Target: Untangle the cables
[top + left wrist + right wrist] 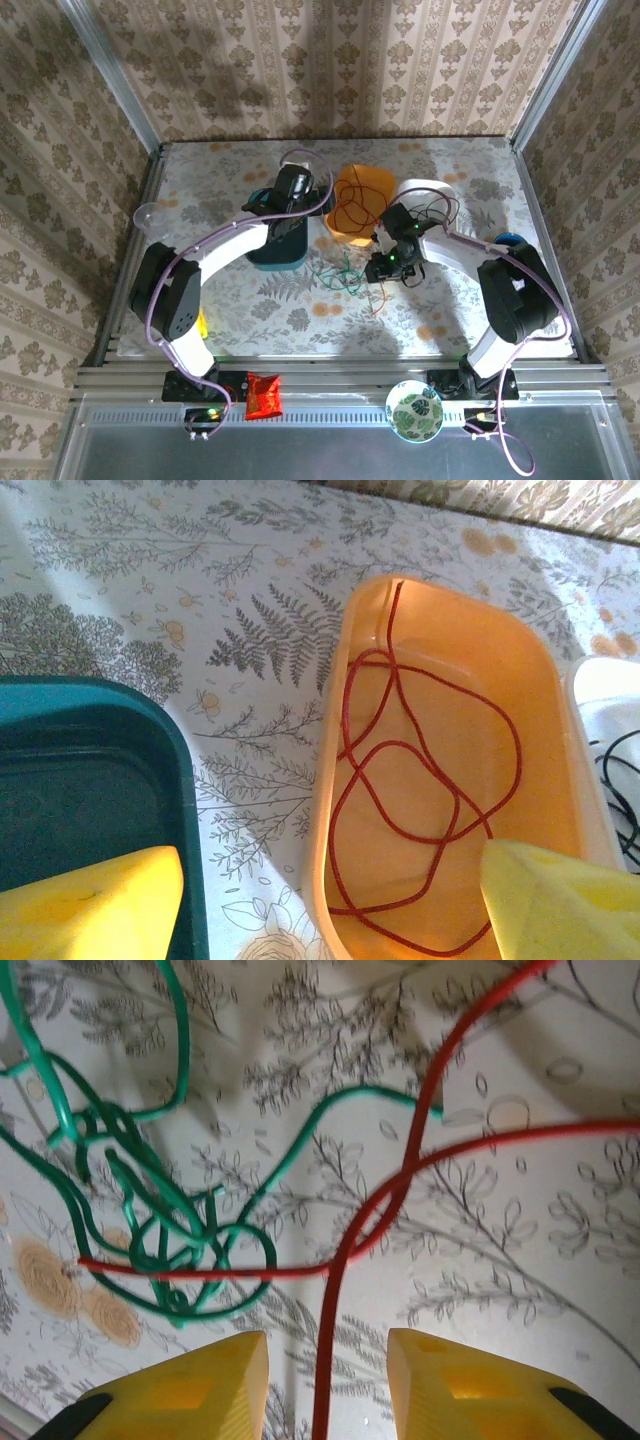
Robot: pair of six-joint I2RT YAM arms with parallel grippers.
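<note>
Tabletop edges: the tabletop is closed in by wallpapered walls at the back and on both sides, with metal frame posts rising at the corners. A metal rail carrying both arm bases runs along the near edge.
Open room: bare surface is seen along the near strip in front of the cables and along the back behind the bins. A clear cup stands near the left edge.
Bins: a teal bin, an orange bin and a white bin are set in a row mid-tabletop, each just beside the next.
Red cable: loose loops lie in the orange bin. More red strands are seen above the tabletop in the right wrist view; their joining to the loops cannot be traced.
Green cable: a knotted heap lies on the tabletop in front of the orange bin, crossed by one red strand.
Black cable: it lies in the white bin, cut off by the frame edge.
Left end effector: released, its fingers wide apart with nothing gripped, held above the adjoining walls of the teal and orange bins.
Right end effector: spread, with a red strand running between its fingers, pinched by neither, beside the green heap.
Hidden: the teal bin is partly covered by the left arm. A blue object behind the right arm cannot be made out.
Writing: a red packet lies on the near rail, its print too small to read. A patterned bowl sits further right.
</note>
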